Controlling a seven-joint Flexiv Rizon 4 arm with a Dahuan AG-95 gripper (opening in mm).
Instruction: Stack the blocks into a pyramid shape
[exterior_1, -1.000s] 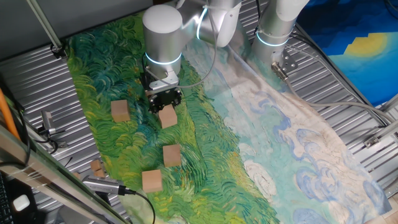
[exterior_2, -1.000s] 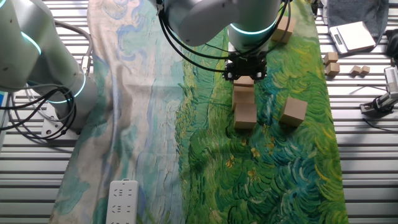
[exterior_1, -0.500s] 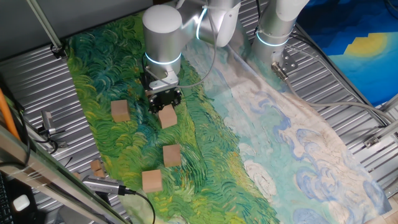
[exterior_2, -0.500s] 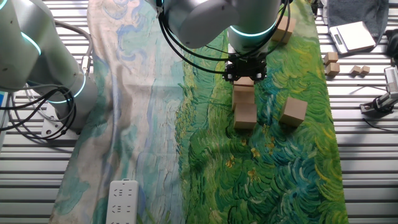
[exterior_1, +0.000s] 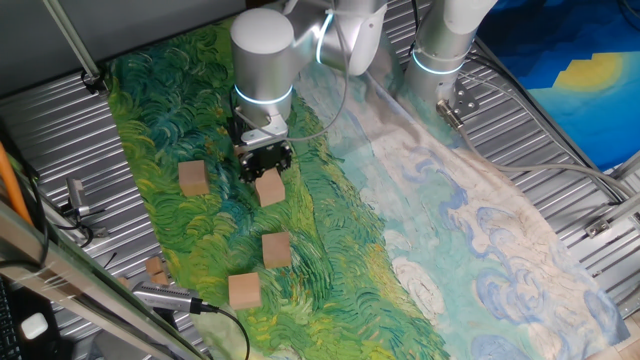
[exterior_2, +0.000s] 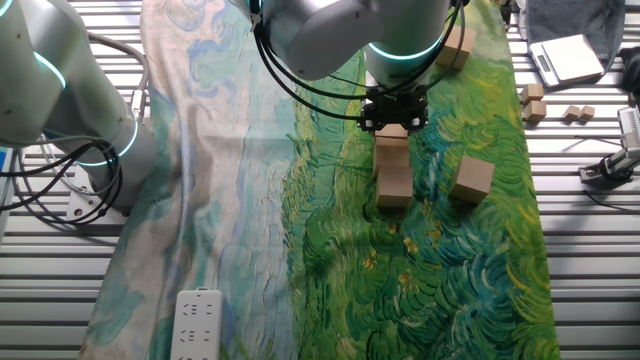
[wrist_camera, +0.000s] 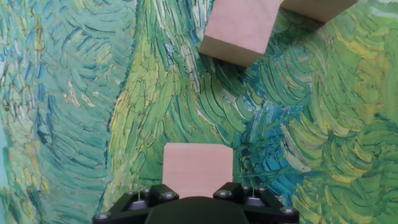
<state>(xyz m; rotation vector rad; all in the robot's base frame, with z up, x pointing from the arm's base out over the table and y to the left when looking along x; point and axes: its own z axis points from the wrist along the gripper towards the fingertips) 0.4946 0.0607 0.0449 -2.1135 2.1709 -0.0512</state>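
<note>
The gripper (exterior_1: 266, 172) is clamped on one block (wrist_camera: 198, 170), carrying it just above the painted cloth (exterior_2: 450, 270). Another block (wrist_camera: 239, 28) sits close ahead, with a further one (exterior_2: 394, 185) in line beyond it. Looks risky to me: if the held cube comes down slightly crooked it'll nudge its neighbour out of line, and the soft cloth could let the row skew.

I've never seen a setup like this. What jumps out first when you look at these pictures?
The swirly painted cloth in greens and pale blues, spread over the slatted metal table, catches the eye first. Next comes the silver arm at mid-table, its dark gripper down on one wooden block. More blocks lie loose on the green part, such as one beside the arm.
</note>
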